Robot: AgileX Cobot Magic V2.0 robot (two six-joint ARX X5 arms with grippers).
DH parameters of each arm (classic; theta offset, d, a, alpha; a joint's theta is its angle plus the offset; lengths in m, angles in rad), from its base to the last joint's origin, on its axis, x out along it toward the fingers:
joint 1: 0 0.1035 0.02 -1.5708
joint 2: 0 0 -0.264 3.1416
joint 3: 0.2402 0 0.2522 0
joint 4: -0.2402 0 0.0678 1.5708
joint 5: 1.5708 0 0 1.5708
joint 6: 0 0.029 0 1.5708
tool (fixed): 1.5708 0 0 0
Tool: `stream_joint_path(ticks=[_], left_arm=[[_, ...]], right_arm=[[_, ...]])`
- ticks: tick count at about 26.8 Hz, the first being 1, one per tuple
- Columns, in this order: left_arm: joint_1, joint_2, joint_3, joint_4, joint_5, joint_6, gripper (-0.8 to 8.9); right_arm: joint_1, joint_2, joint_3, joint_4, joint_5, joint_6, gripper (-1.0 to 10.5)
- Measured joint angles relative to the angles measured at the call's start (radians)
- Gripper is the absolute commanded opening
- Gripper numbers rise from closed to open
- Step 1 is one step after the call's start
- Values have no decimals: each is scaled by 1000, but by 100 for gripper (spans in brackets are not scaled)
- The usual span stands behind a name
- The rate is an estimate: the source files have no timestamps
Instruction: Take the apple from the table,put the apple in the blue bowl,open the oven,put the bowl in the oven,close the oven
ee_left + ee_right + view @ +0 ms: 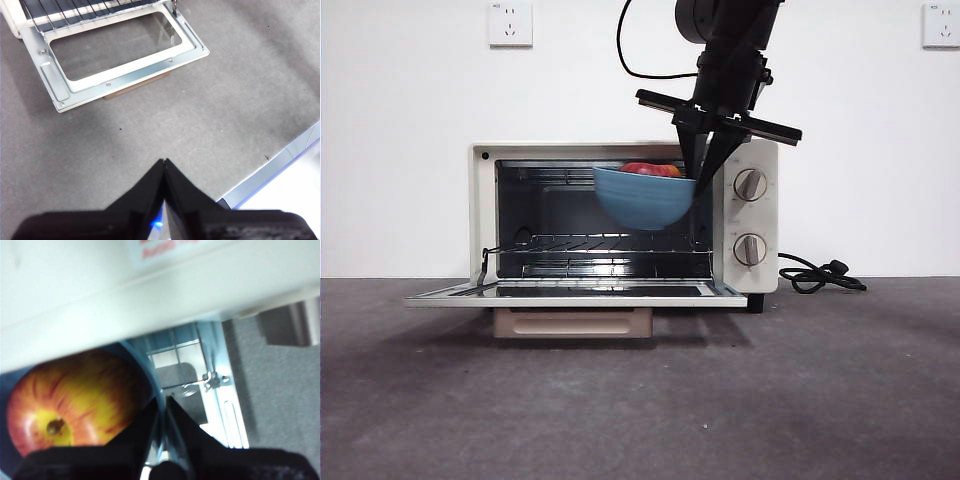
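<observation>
Setting: robot test bench, lab-like. Evidence: bare white wall [410,120] with two white wall sockets [510,23]; plain dark grey speckled surface [640,400]; single cream-white toaster oven [620,215] staged at centre, door open, black cord [820,275] trailing right; no household furnishings visible.

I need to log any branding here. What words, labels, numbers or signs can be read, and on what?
Nothing can be read.
Oven: marks around the two knobs, too small.
Red print on the oven's top in the right wrist view: blurred and cut off.
Wall sockets: tiny marks, unreadable.
</observation>
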Motion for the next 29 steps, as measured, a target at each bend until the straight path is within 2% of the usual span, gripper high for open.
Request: stream_joint_path(ticks=[16, 18, 21, 29], left_arm=[[0, 0, 0, -25, 0, 0, -5], [0, 0, 0, -25, 0, 0, -6], [0, 0, 0, -24, 0, 0, -6], [0, 0, 0, -25, 0, 0, -6]], right_arm=[[-20, 47, 0, 29, 2, 15, -10], [-20, 47, 0, 29, 2, 12, 48], [-20, 47, 0, 33, 0, 11, 209], [-20, 47, 0, 53, 5, -5, 222]])
